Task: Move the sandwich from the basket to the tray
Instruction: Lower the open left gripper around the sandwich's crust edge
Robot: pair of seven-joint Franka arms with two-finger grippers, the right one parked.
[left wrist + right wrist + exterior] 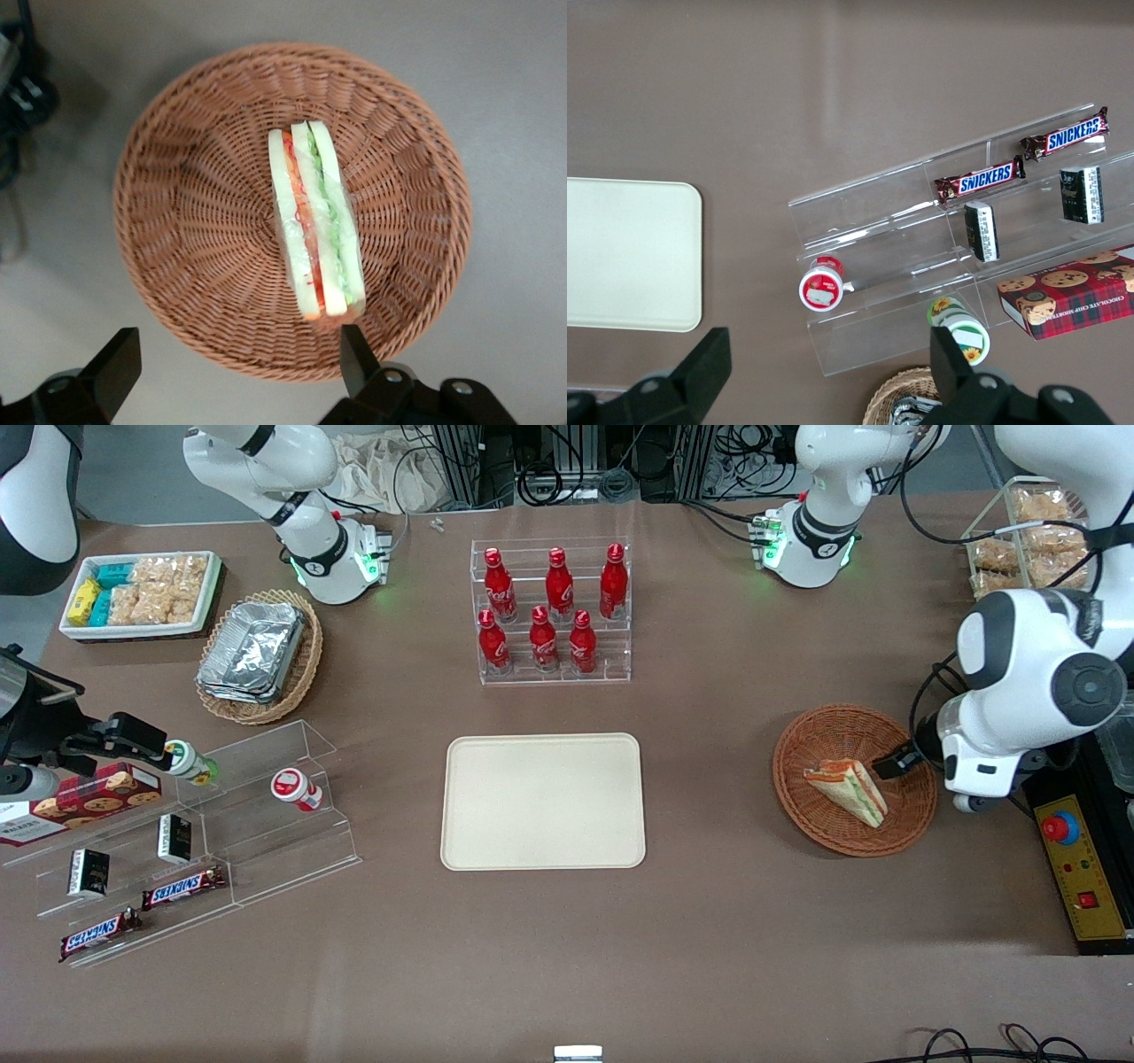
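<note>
- The sandwich (pixel 848 789) lies inside the basket (pixel 819 815), standing on its edge, with one end near the basket's rim.
- My gripper (pixel 237 372) hangs above the basket's rim, on the side toward the working arm's end of the table. Its fingers (pixel 113 365) are wide apart and hold nothing.
- Risk: the sandwich is narrow and layered. If I close across the wrong direction, I think the slices can slide apart or the wedge can tip over.
- Risk: if I go down too close to the rim, one finger can hit the woven wall and push the light basket.
- The tray (pixel 543 801) is well apart from the basket, toward the parked arm's end, and it is bare.
- Between basket and tray I see only open table (pixel 709 921). The bottle rack (pixel 551 613) stands farther from the front camera than the basket, away from this path.
</note>
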